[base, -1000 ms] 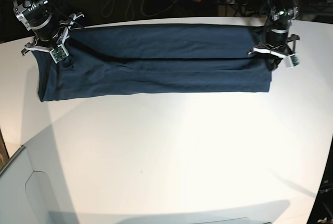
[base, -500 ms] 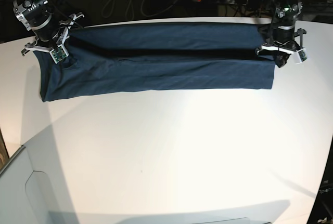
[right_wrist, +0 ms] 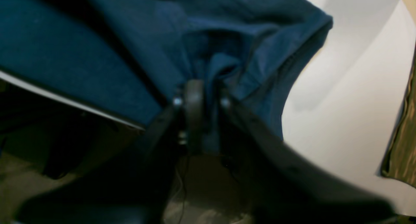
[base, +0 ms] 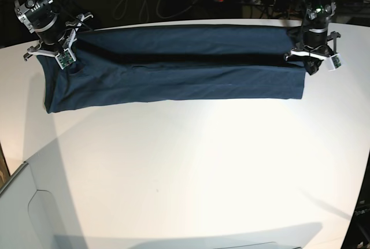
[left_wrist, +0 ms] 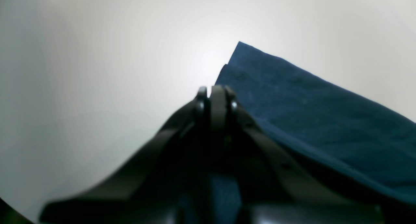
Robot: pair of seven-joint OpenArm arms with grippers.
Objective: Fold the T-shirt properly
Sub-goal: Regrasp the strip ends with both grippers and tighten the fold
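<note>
Both arms black w/ silver-ringed wrists, white gripper brackets (small green boards attached).

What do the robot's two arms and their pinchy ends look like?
Both arms are black and silver, with round ringed joints. Each tool, the left tool and the right tool, has black fingers and a white bracket around it. Small green circuit boards hang at the tips of those brackets. Thin black cables run along the arms. Up close, the fingers are slim, dark and rounded at the tip.

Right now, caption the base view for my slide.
Two grippers hold the navy T-shirt stretched across the white table.
</note>
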